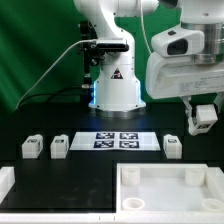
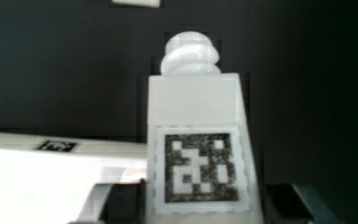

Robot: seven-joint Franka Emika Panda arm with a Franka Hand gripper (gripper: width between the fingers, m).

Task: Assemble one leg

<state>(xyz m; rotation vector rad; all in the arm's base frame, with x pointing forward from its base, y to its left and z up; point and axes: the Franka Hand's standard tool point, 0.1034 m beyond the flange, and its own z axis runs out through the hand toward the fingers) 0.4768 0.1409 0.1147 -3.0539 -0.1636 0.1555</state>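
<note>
My gripper (image 1: 203, 122) is shut on one leg (image 1: 203, 116), a small white block with a black-and-white tag, and holds it in the air at the exterior view's right, above the table. In the wrist view the leg (image 2: 197, 120) lies between my dark fingers (image 2: 105, 205), tag facing the camera and a rounded peg at its far end; the gripper (image 2: 199, 208) clasps its near end. Three more legs lie on the black table: two at the exterior view's left (image 1: 31, 148) (image 1: 59, 146) and one at the right (image 1: 172, 147).
The marker board (image 1: 115, 140) lies at the table's middle, before the robot base (image 1: 115, 90). A big white tray-like frame (image 1: 128, 190) fills the front right. A white part (image 1: 5, 185) sits at the front left. A white tagged surface (image 2: 34, 165) shows below the held leg.
</note>
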